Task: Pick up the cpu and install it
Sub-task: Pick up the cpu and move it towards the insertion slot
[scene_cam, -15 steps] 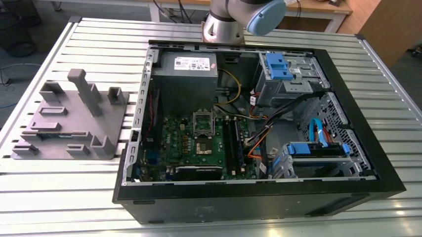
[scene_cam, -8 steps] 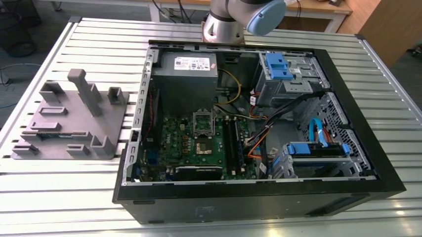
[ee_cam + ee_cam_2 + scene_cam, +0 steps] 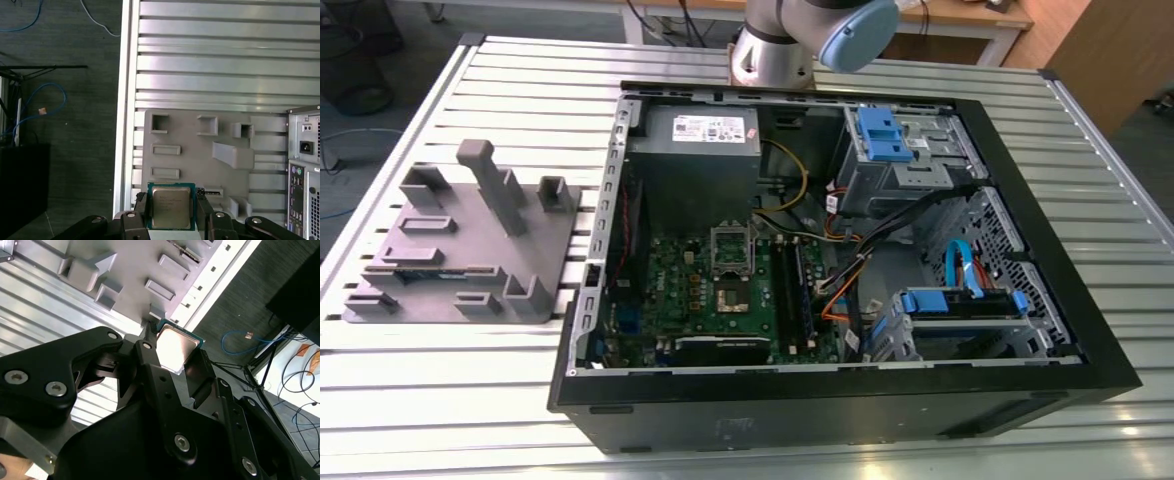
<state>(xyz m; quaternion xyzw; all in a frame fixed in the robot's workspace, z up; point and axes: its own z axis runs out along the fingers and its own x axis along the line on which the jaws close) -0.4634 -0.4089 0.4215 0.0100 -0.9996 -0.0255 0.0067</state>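
**Cpu pinched in the gripper, hanging over the grey fixture plate**

Closest to my wrist cameras, the black two-fingered gripper (image 3: 171,212) is clamped on the small flat square cpu (image 3: 171,205). The chip has a shiny silver metal top and a thin blue-green rim, and the fingers (image 3: 203,207) bear on two opposite edges. The second wrist view shows the same pinch, with the chip's top catching the light.

Just beyond the chip I see the flat grey plastic fixture plate (image 3: 200,150) with its raised blocks and shallow pockets. It lies on the ribbed aluminium table (image 3: 225,65), and the cpu looks to hang above the plate's near edge rather than sit in it. The dark floor (image 3: 60,115) runs along the table's rim.

In the exterior view the plate lies to the exterior view's left of the open black computer case (image 3: 854,405). Inside the case is the green motherboard (image 3: 670,300) with its dark square metal-framed socket (image 3: 730,293). Farthest back stands the arm's silver and blue joint (image 3: 787,40).
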